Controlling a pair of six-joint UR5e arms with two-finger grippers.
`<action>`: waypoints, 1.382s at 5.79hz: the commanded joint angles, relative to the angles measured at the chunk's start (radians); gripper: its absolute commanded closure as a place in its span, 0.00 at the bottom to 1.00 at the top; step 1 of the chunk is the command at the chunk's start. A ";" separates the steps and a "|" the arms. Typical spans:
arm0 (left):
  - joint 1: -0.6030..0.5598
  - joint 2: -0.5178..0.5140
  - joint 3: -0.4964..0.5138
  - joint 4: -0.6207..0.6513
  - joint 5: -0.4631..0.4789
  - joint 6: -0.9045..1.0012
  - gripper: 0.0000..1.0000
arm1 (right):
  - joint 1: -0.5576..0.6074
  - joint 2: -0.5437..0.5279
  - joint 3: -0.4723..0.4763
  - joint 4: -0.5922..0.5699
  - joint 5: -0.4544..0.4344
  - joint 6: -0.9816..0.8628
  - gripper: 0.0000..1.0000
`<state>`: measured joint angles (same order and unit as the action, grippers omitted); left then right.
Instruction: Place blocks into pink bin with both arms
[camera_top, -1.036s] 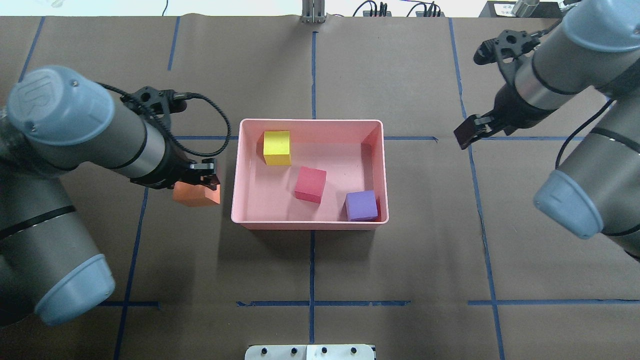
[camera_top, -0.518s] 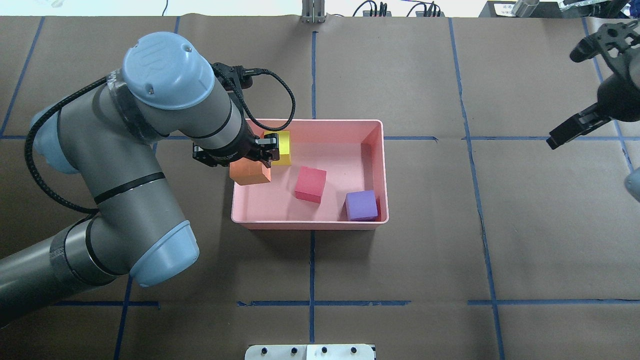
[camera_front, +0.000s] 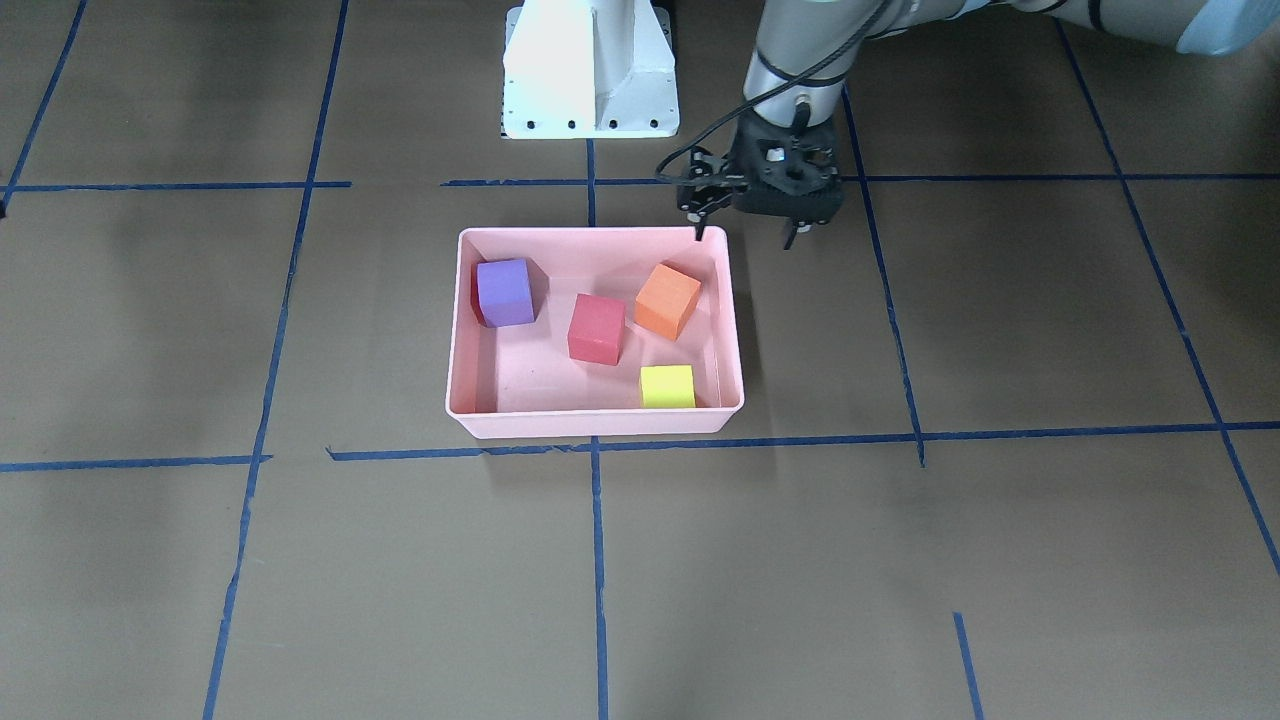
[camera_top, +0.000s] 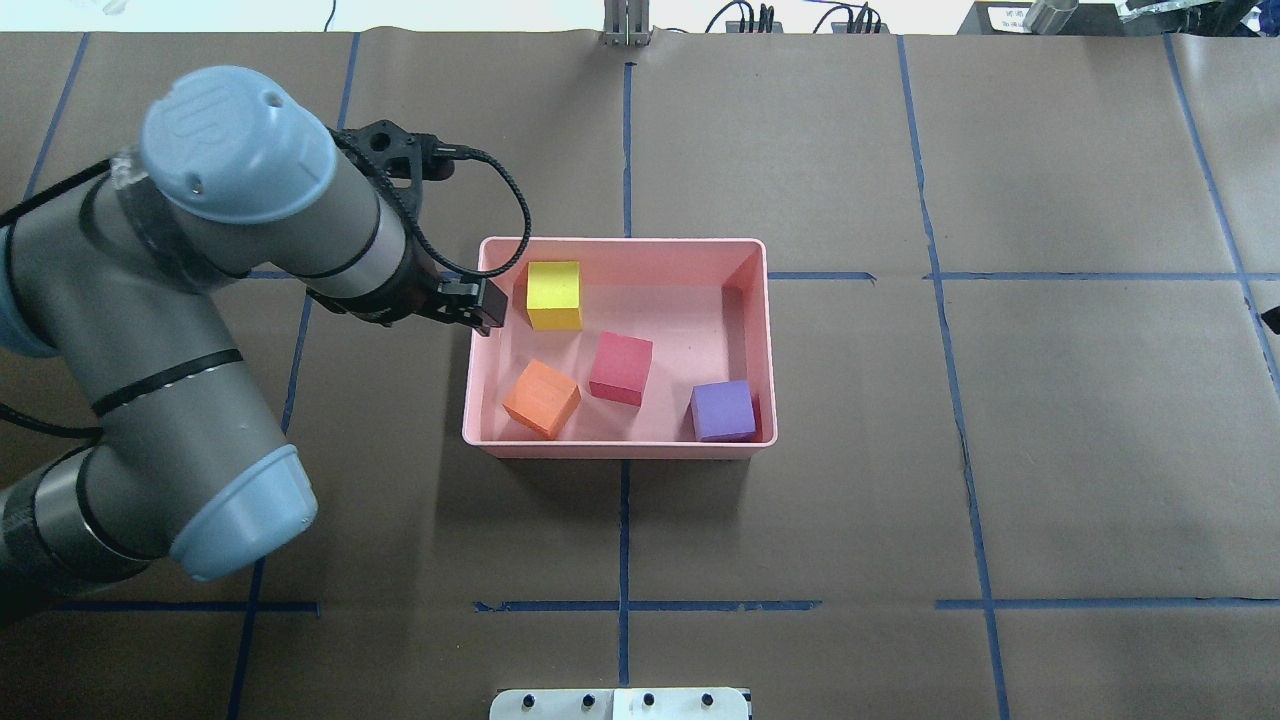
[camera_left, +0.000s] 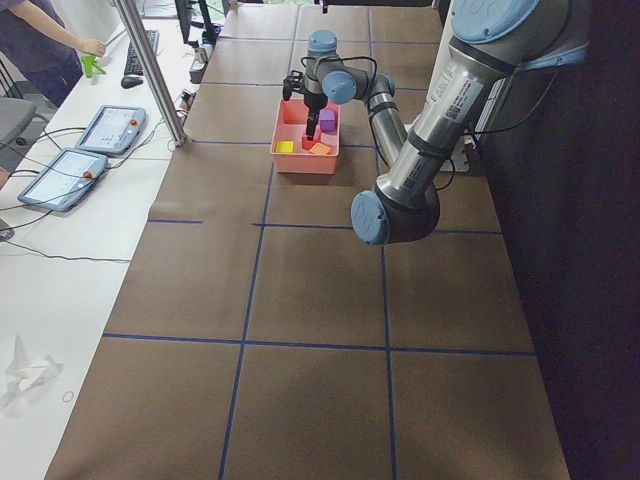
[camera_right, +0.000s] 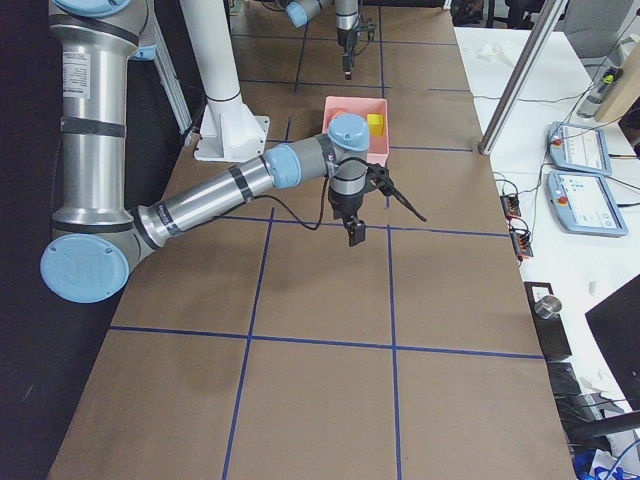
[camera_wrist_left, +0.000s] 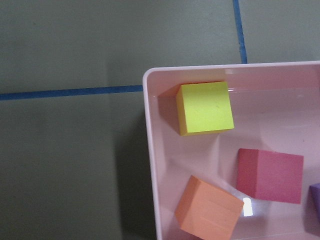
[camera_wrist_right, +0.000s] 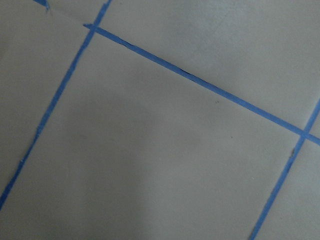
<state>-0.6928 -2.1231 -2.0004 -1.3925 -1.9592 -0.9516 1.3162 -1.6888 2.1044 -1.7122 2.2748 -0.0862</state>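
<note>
All four blocks lie in the pink bin (camera_top: 620, 449). In the overhead view the yellow block (camera_top: 554, 295) is upper left, the orange block (camera_top: 541, 398) lower left, the red block (camera_top: 620, 368) centre and the purple block (camera_top: 722, 411) tight in the lower-right corner, with bare floor upper right. The left gripper (camera_front: 743, 237), pinching the orange block half a second ago, now hangs spread and empty over the bin's left rim. The right gripper (camera_right: 354, 233) has pulled out past the overhead view's right edge and is too small to tell its jaws.
</note>
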 joint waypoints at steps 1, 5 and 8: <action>-0.171 0.137 -0.020 0.000 -0.126 0.313 0.00 | 0.151 -0.109 -0.082 0.014 0.064 -0.121 0.00; -0.693 0.521 0.114 -0.014 -0.389 0.946 0.00 | 0.276 -0.146 -0.199 0.014 0.107 -0.202 0.00; -0.835 0.696 0.124 -0.016 -0.429 1.071 0.00 | 0.276 -0.146 -0.196 0.014 0.121 -0.199 0.00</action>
<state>-1.4993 -1.4738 -1.8724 -1.4085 -2.3613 0.1036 1.5922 -1.8347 1.9071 -1.6981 2.3947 -0.2859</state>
